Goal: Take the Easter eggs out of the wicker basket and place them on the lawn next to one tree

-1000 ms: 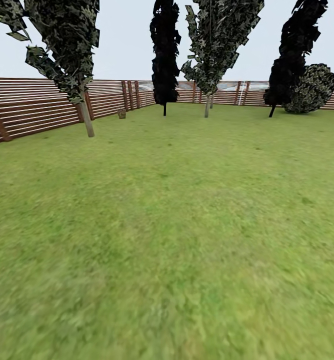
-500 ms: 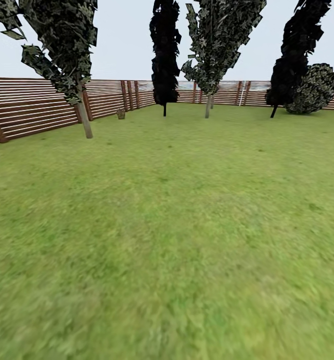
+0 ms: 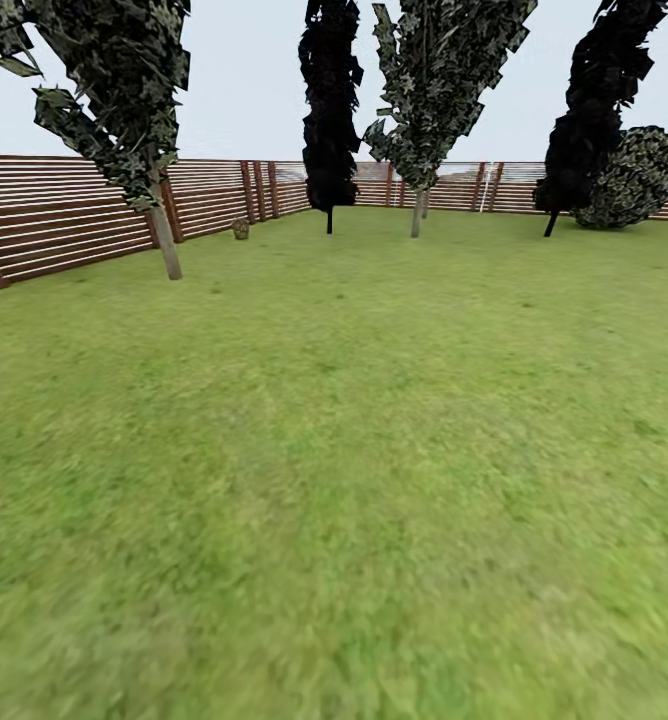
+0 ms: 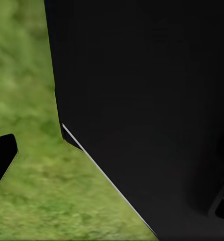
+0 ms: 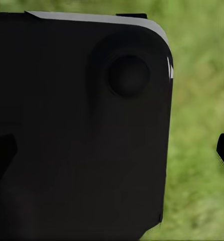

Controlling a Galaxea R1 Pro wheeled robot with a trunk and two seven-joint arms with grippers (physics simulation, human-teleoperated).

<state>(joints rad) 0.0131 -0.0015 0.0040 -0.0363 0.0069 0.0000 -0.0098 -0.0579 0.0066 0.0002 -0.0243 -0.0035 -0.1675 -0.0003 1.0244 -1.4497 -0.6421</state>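
Mottled green lawn (image 3: pixel 354 450) fills your view; the small tan wicker basket (image 3: pixel 241 228) sits by the brown slat fence (image 3: pixel 64 215), slightly nearer than a second ago. Claw states cannot be told; drive on.

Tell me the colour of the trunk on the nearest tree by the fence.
Pale grey-beige trunk, under dark green-black foliage; the head view shows it best.

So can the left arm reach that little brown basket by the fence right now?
Probably not. The basket sits far off by the fence, with open lawn between; the robot would need to drive closer first.
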